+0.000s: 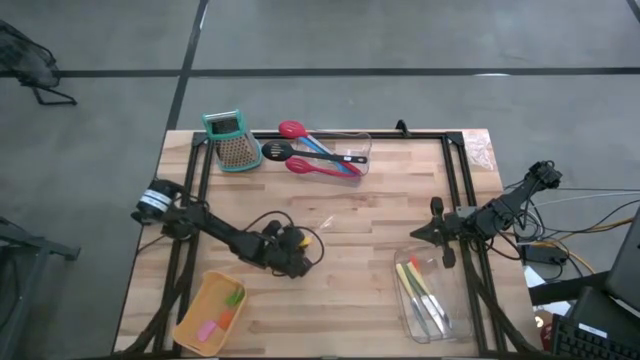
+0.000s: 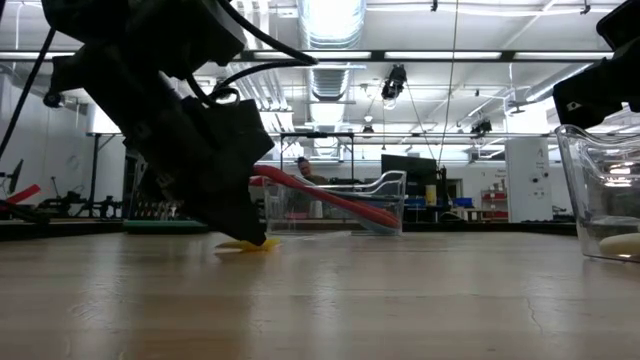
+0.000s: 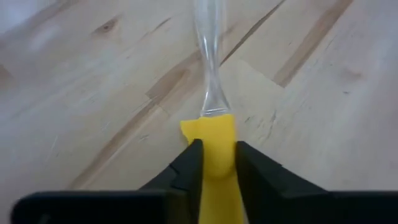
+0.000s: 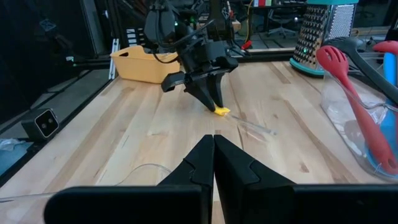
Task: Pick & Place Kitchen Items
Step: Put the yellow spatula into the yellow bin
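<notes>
My left gripper (image 3: 216, 163) is clamped on the yellow head (image 3: 211, 140) of a clear-handled tool (image 3: 208, 56) lying flat on the table (image 1: 380, 300), low to lift it; right gripper (image 4: 213, 152) waits closed, empty.

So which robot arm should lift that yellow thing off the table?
The left one, probably. Its left pincer is already down on the table with its fingers closed around the yellow-headed tool. The right pincer is shut, holding nothing, and waits far over by the clear bin.
</notes>
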{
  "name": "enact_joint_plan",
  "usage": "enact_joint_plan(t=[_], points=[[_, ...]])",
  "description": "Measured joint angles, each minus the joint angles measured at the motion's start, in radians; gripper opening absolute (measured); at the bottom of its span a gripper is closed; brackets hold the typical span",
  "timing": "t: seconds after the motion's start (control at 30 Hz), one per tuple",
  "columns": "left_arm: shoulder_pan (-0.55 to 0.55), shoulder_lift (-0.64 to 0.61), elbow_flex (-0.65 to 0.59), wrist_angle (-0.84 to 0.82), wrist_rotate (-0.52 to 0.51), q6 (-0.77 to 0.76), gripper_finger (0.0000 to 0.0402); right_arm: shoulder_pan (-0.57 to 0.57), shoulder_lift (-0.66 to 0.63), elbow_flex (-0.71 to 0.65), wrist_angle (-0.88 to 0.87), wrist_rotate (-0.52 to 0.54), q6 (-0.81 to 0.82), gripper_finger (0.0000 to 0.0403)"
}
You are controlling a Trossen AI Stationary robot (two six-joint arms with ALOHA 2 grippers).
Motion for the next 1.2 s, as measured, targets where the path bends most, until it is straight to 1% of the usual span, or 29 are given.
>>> enact_joint_plan(t=[0.2, 0.3, 0.37, 0.6, 0.7, 0.77, 0.87, 0.97, 1.03, 1.1, 1.2], points=[[0.000, -0.009, 0.000, -0.001, 0.007, 0.033, 0.0036, 0.000, 0.000, 0.000, 0.000, 0.000, 0.000, 0.0008], [0.001, -0.022, 0.000, 0.000, 0.029, 0.039, 0.0010, 0.000, 0.000, 0.000, 0.000, 0.000, 0.000, 0.0008], [0.001, -0.033, -0.001, -0.007, 0.040, 0.048, 0.0004, 0.000, 0.000, 0.000, 0.000, 0.000, 0.000, 0.0008], [0.002, -0.068, -0.005, -0.018, 0.059, 0.072, 0.0004, 0.000, 0.000, 0.000, 0.000, 0.000, 0.000, 0.0008], [0.002, -0.094, -0.005, -0.019, 0.084, 0.091, 0.0019, 0.000, 0.000, 0.000, 0.000, 0.000, 0.000, 0.0008], [0.003, -0.116, -0.005, -0.032, 0.107, 0.142, 0.0037, 0.000, 0.000, 0.000, 0.000, 0.000, 0.000, 0.0008], [0.003, -0.159, -0.005, -0.086, 0.151, 0.229, 0.0070, 0.000, 0.000, 0.000, 0.000, 0.000, 0.000, 0.0009], [0.003, -0.186, -0.005, -0.145, 0.157, 0.284, 0.0109, 0.000, 0.000, 0.000, 0.000, 0.000, 0.000, 0.0008], [0.003, -0.188, -0.009, -0.145, 0.157, 0.318, 0.0136, 0.000, 0.000, 0.000, 0.000, 0.000, 0.000, 0.0008], [0.009, -0.182, -0.011, -0.145, 0.171, 0.322, 0.0160, 0.000, 0.000, 0.000, 0.000, 0.000, 0.000, 0.0008], [0.029, -0.155, -0.012, -0.147, 0.190, 0.330, 0.0184, 0.000, 0.000, 0.000, 0.000, 0.000, 0.000, 0.0009]])
